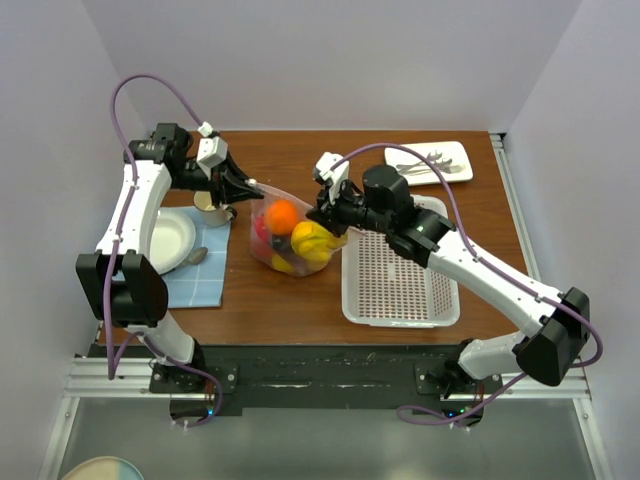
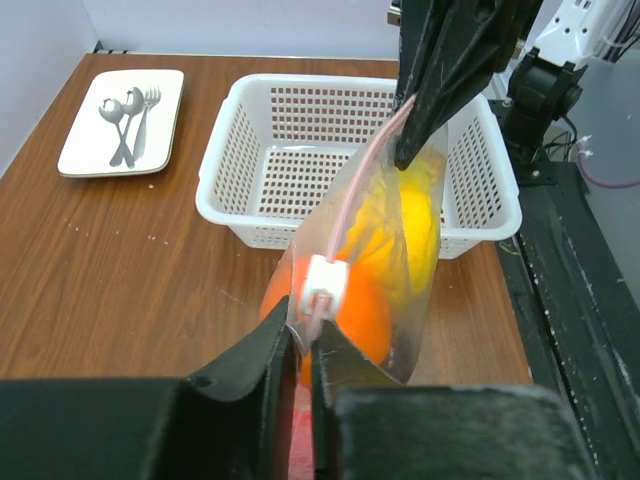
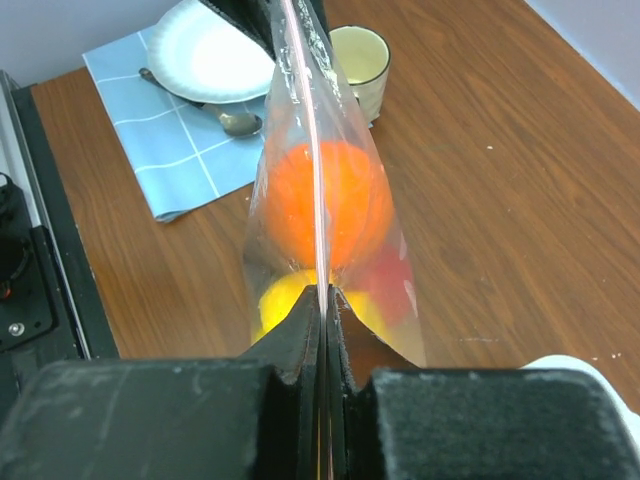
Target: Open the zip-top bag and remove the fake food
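The zip-top bag (image 1: 290, 238) was gripped by its zip strip (image 3: 317, 150) between both hands: the left hand (image 2: 299, 345) was clenched on it just behind the white slider (image 2: 324, 278), the right hand (image 3: 322, 303) on the far end. Below the hands, the fake food (image 3: 335, 200) was held inside the bag, with the table (image 3: 500, 200) underneath.

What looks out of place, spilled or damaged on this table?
Nothing stands out. The zip-top bag, seemingly zipped shut, is stretched between the left end effector and the right end effector, with the fake food inside; nothing lies spilled.
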### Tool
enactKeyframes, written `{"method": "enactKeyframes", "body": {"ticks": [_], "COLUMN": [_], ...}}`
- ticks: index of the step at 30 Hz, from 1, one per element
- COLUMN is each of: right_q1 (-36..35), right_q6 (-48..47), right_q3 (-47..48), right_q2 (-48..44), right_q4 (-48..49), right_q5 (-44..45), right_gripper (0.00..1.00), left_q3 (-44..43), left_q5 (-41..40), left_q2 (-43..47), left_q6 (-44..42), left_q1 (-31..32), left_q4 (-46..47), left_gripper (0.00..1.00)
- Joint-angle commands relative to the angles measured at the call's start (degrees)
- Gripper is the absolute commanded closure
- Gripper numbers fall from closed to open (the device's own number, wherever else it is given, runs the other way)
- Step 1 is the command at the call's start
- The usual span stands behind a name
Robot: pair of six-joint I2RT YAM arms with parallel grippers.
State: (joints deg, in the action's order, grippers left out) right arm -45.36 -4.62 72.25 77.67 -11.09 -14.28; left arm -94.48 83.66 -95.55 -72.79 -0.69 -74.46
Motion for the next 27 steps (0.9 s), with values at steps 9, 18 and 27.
{"method": "enactKeyframes", "body": {"ticks": [9,18,27], "right_q1": [-0.2,-2.7,-2.8], "right_q6": [-2.2,-3.7,-4.3], "right_q3": [16.8,26.9,26.7], "right_q2": [7.4,17.3,18.3], "right_q4": [1.4,-2.7,-2.5], "right_q5": [-5.8,-8.9,-8.4], "right_gripper": [0.5,0.48,0.57], "left_q3": [8.7,6.6,5.2], "left_q5": [13.6,9.9,8.5], "left_q2": [8.4,6.9,5.3], "left_q6": [17.1,18.6,14.1], "left_q1": [0.2,4.6,4.6], "left_q4": [19.8,18.5,14.2], "left_gripper": [0.95,0.98,0.98]}}
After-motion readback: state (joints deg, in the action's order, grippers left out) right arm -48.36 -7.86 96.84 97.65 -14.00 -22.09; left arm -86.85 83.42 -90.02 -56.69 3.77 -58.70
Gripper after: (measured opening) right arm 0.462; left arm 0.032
